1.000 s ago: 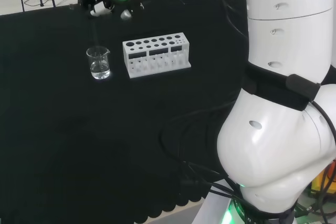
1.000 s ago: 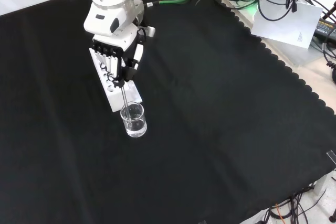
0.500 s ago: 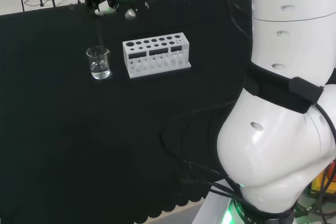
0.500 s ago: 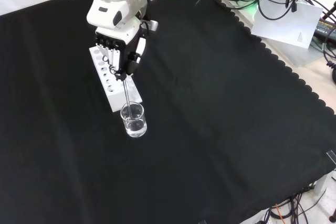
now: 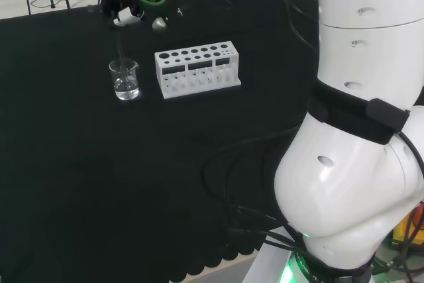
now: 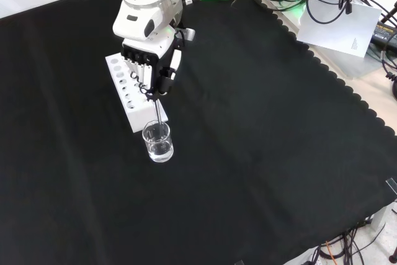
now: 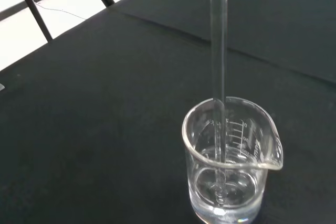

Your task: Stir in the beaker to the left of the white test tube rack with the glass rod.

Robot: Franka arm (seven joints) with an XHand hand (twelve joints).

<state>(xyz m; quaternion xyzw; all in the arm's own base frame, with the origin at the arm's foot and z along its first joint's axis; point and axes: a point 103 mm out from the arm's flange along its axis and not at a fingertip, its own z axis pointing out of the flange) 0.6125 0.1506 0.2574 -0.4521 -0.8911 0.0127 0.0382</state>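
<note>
A small clear beaker [image 5: 124,79] [image 6: 157,142] [image 7: 229,162] with some clear liquid stands on the black cloth, to the left of the white test tube rack [image 5: 197,69] in the head view. In the front view the rack [image 6: 127,92] lies just beyond the beaker. The hand [image 6: 152,66] [image 5: 137,10] hangs above the beaker, its fingers curled on the top of a glass rod [image 6: 158,113] [image 7: 218,77]. The rod slants down into the beaker. In the wrist view its tip sits in the liquid near the beaker's bottom.
The arm's large white links [image 5: 358,130] stand at the right of the head view. Cables and a white sheet [image 6: 338,26] lie past the cloth's scalloped edge at the upper right of the front view. Black stand legs [image 7: 31,3] rise beyond the cloth's edge.
In the front view the hand has shifted right and away from the rack's near end, tilting the rod. The rod's lower end stays in the beaker, which has not moved.
</note>
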